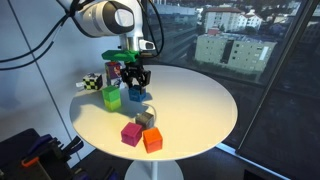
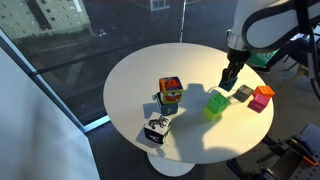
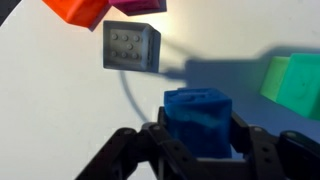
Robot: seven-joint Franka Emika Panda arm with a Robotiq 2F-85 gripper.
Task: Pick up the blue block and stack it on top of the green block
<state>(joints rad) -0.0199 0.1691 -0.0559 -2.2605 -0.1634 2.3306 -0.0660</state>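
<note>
My gripper (image 3: 200,140) is shut on the blue block (image 3: 198,112), with a finger on each side of it. In an exterior view the gripper (image 1: 135,84) hangs over the round white table (image 1: 200,110) with the blue block (image 1: 136,96) at its tips, low over the surface. The lime-green block (image 1: 111,98) stands on the table right beside it, a small gap apart. It also shows in the wrist view (image 3: 292,82) at the right edge and in the other exterior view (image 2: 216,104), just below the gripper (image 2: 229,82).
A grey studded cube (image 3: 131,46), a magenta cube (image 1: 131,133) and an orange cube (image 1: 152,140) sit near the table's edge. A tall multicoloured box (image 2: 170,95) and a black-and-white checkered cube (image 2: 156,129) stand beyond the green block.
</note>
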